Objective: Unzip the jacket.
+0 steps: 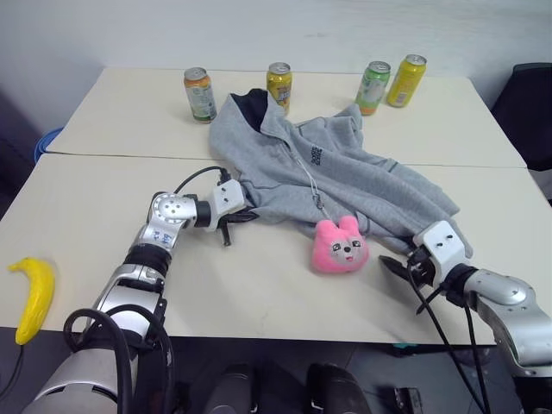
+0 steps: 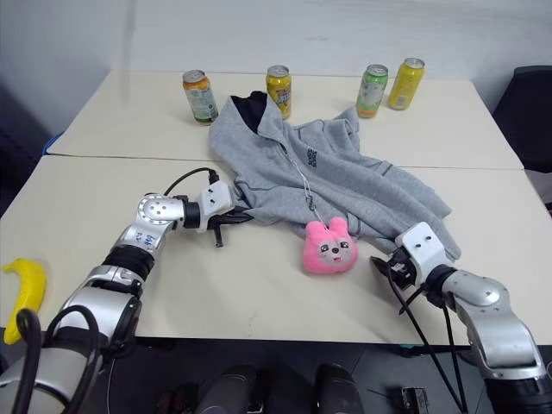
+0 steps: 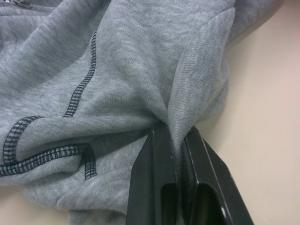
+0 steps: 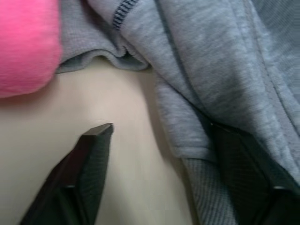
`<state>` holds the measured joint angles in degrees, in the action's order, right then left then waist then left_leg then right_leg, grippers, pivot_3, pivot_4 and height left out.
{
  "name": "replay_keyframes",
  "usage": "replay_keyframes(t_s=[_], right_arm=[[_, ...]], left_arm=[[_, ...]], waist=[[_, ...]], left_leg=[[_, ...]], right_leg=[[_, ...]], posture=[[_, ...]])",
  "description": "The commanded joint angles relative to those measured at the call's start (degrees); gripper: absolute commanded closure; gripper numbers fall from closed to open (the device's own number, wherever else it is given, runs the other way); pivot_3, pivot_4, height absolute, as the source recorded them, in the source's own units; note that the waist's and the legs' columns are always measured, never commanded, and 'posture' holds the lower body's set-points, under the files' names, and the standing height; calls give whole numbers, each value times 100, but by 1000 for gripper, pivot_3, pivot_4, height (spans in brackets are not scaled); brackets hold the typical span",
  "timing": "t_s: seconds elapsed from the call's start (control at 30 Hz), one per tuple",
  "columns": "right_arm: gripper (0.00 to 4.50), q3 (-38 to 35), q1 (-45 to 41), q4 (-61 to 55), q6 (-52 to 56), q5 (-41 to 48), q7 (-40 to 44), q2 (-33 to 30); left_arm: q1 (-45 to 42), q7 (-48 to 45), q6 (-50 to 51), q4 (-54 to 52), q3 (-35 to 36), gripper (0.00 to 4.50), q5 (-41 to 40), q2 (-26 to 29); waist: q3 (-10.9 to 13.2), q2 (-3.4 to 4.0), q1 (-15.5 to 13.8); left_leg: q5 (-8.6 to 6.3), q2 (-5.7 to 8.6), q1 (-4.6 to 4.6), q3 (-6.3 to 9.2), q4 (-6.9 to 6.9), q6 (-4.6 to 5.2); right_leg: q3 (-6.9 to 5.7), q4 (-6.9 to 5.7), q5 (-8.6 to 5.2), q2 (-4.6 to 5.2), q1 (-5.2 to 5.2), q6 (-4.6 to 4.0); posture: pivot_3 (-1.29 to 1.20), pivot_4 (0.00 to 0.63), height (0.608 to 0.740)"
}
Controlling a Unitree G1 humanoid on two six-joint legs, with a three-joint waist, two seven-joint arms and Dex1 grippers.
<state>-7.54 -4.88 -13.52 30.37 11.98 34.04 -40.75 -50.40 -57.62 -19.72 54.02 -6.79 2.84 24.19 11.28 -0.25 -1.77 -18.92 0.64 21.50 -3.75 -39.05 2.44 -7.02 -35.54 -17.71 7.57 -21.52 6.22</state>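
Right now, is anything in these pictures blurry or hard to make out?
Right wrist view: pink plush toy and jacket look soft, close to the lens. Left wrist view: jacket's ribbed hem crisp between the left gripper fingers. Left eye view: even lighting, cans readable.

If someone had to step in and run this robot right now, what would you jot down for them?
Left gripper: shut on a fold of the jacket at its edge.
Right gripper: open, one finger on bare table, the other at the jacket's hem; holds nothing.
The jacket lies spread on the table, its zipper closed, a pink plush toy at its lower end. Four cans stand behind, a banana on the left.
Done: left hold.
Left: close the right gripper on the jacket's hem.
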Motion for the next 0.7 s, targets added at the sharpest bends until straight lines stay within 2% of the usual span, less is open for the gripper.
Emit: replay_keyframes(t_s=[0.03,0.17,0.27,0.4,0.5,0.6,0.7], right_arm=[[2234,-153,-228,357,-164,-140,-63,-97],[3567,-352,-395,575,-387,117,362,-234],[4483,-650,-330,590,-630,656,1200,-450],[4483,-1164,30,591,-343,1560,2657,-1085],[4483,-1607,135,721,162,2257,3292,-1442],[4483,-1827,394,922,1019,2614,3832,-2055],[4483,-1925,720,1255,1299,2573,4296,-2597]], left_arm=[[541,-375,457,-1006,117,4500,-407,118],[1398,-697,1388,-2764,249,4500,-1019,380],[2057,-961,2440,-4264,400,4500,-1753,671],[2888,-862,4301,-6264,871,4500,-3130,1163],[3592,-806,5323,-7327,1175,4500,-3904,1653],[4467,-918,6059,-8164,1376,4500,-4495,2220],[5266,-730,6430,-8777,1516,4500,-4910,2397]], waist=[[0,0,42],[1,2,60],[3,5,64],[7,10,43],[7,13,57],[10,20,74],[14,26,73]], left_leg=[[0,0,1,0,1,0],[0,-2,1,2,3,-1],[0,-4,4,3,4,-1],[-3,-13,7,13,4,-3],[-7,-22,6,19,5,-6],[-11,-30,-3,22,6,-12],[-18,-32,-7,23,13,-15]], right_leg=[[0,1,0,1,0,0],[4,3,0,0,-1,0],[24,7,0,2,-1,0],[48,19,0,9,5,0],[51,31,0,12,13,0],[51,47,-1,10,22,-2],[53,64,-6,12,22,-13]], posture=[[0,150,740],[0,150,740],[0,150,740],[0,150,740],[0,150,740],[0,150,740],[0,150,740]])
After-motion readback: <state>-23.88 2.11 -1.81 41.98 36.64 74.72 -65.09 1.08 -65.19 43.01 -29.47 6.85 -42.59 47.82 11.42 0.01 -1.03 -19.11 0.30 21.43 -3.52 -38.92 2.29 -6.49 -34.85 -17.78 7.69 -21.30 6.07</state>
